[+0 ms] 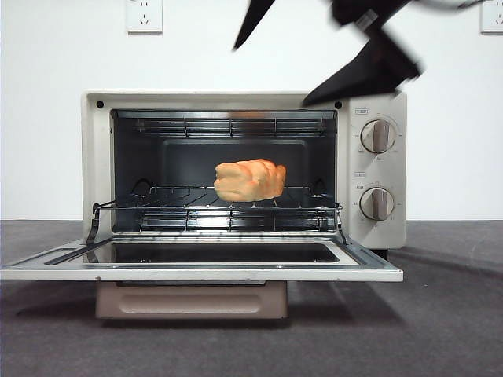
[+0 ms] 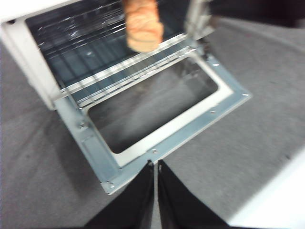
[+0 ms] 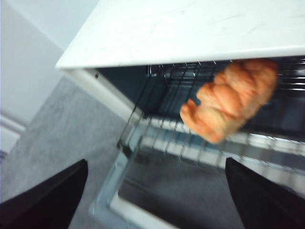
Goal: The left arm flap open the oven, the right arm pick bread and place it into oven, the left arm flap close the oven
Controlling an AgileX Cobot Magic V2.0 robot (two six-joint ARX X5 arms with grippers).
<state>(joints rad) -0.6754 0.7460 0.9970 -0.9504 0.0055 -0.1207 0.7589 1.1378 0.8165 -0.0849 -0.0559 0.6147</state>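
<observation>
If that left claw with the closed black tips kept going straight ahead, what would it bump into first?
Probably the lowered glass door of the cream-white toaster oven: the left gripper points at the door's front edge, though depth is unclear.

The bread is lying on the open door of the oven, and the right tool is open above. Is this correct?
Not quite. The bread lies on the wire rack inside the oven, not on the open door; the front view shows it. The right tool is open above.

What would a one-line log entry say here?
oven: door down | bread: on rack | right end effector: open, above oven | left end effector: shut, near door edge
</observation>
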